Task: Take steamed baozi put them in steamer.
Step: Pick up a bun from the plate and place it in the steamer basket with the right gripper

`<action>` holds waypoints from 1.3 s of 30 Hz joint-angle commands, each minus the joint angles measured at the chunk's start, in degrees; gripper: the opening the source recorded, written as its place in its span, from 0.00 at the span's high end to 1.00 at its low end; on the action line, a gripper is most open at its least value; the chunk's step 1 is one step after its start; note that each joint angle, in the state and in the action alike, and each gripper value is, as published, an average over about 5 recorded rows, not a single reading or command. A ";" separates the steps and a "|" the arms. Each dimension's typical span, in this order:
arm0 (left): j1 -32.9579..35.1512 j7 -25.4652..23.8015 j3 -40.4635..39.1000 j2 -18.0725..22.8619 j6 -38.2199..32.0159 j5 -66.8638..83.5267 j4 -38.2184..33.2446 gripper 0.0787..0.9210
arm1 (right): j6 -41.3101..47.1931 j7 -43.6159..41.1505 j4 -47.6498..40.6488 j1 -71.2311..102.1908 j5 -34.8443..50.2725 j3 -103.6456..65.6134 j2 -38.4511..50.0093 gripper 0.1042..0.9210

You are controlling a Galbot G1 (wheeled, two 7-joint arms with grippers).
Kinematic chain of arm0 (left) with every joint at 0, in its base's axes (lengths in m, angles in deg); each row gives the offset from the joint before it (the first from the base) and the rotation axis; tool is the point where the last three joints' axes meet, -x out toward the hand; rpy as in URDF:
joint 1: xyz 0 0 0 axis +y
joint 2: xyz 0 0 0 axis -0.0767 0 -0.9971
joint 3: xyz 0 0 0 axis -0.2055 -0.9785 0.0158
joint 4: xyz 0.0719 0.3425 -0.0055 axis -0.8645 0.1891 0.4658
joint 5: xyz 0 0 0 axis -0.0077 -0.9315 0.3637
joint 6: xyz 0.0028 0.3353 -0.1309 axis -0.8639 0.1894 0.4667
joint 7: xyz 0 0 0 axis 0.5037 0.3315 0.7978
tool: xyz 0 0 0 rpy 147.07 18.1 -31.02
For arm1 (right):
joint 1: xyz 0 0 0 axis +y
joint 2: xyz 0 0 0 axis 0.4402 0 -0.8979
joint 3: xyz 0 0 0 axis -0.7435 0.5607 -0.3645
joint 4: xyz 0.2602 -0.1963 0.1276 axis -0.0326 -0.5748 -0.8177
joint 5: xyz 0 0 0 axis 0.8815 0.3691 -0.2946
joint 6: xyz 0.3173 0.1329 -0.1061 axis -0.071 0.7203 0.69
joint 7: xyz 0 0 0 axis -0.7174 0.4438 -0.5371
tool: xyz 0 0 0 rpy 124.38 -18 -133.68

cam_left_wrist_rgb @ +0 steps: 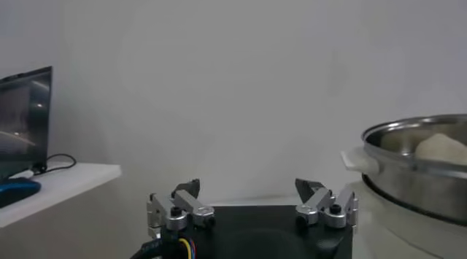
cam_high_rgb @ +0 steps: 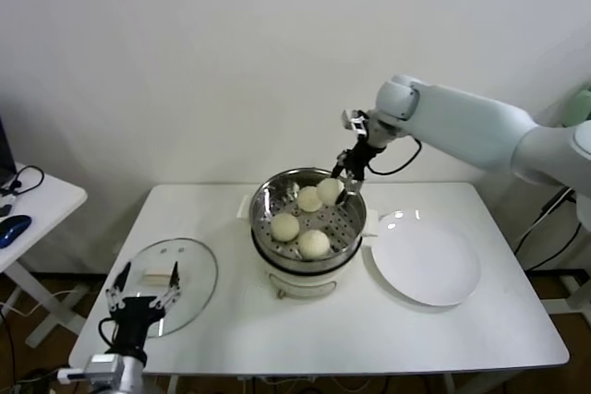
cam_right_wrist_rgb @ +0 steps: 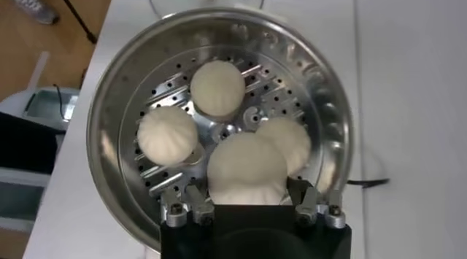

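Fourth baozi (cam_right_wrist_rgb: 246, 168) between right end effector (cam_right_wrist_rgb: 248, 202) fingers, inside steamer (cam_right_wrist_rgb: 124, 100)

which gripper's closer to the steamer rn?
Right. The right gripper is over the steamer, around a baozi. The left gripper sits at the table's near-left edge by the glass lid.

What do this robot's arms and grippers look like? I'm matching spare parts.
The right arm has a smooth white shell with a black cable at its wrist. The right gripper and left gripper have black bodies and silver metal fingers; coloured wires show at the left one.
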 commanded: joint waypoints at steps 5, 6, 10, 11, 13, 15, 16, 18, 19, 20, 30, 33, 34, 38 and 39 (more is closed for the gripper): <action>-1.28 0.13 -0.44 0.28 0.37 0.13 -0.09 0.12 | -0.03 0.52 -2.56 5.06 -3.12 2.89 -3.11 0.26; -1.27 0.12 -0.46 0.29 0.32 0.13 0.03 0.12 | -0.14 0.49 -2.89 5.24 -3.50 2.82 -3.17 0.25; -1.16 0.08 -0.44 0.29 0.10 0.11 0.52 0.12 | -0.55 0.35 -4.14 5.71 -4.66 2.71 -3.59 0.25; -1.14 0.07 -0.43 0.28 0.06 0.11 0.61 0.12 | -0.67 0.31 -4.46 5.78 -4.89 2.71 -3.71 0.25; -1.12 0.07 -0.40 0.26 0.00 0.11 0.72 0.12 | -0.89 0.26 -5.11 5.91 -5.22 2.65 -3.96 0.26; -1.14 0.07 -0.39 0.26 -0.01 0.11 0.78 0.12 | -1.06 0.25 -5.62 6.05 -5.48 2.59 -4.14 0.26; -1.15 0.07 -0.39 0.26 0.00 0.11 0.79 0.12 | -1.11 0.25 -5.80 6.10 -5.58 2.57 -4.21 0.26; -1.18 0.06 -0.40 0.23 0.02 0.11 0.82 0.12 | -1.15 0.24 -6.09 6.15 -5.69 2.53 -4.32 0.26; -1.20 0.06 -0.41 0.22 0.02 0.11 0.84 0.12 | -1.17 0.24 -6.22 6.14 -5.72 2.52 -4.37 0.26; -1.22 0.05 -0.42 0.20 0.02 0.10 0.87 0.12 | -1.20 0.23 -6.34 6.12 -5.75 2.50 -4.40 0.26; -1.24 0.01 -0.49 0.15 -0.05 0.08 1.08 0.12 | -1.23 0.31 -5.79 5.89 -5.76 2.54 -3.95 0.25; -1.30 0.01 -0.50 0.13 -0.04 0.06 1.09 0.12 | -1.25 0.47 -5.70 5.95 -5.69 2.46 -4.00 0.25; -1.30 0.01 -0.51 0.12 -0.03 0.05 1.09 0.12 | -1.29 0.50 -5.69 5.95 -5.65 2.41 -4.02 0.25; -1.31 0.02 -0.51 0.12 -0.04 0.00 1.12 0.12 | -1.39 0.47 -5.57 5.80 -5.19 2.01 -4.04 0.23; -1.32 0.03 -0.51 0.12 -0.04 0.00 1.13 0.12 | -1.38 0.46 -5.53 5.72 -4.96 1.88 -4.04 0.21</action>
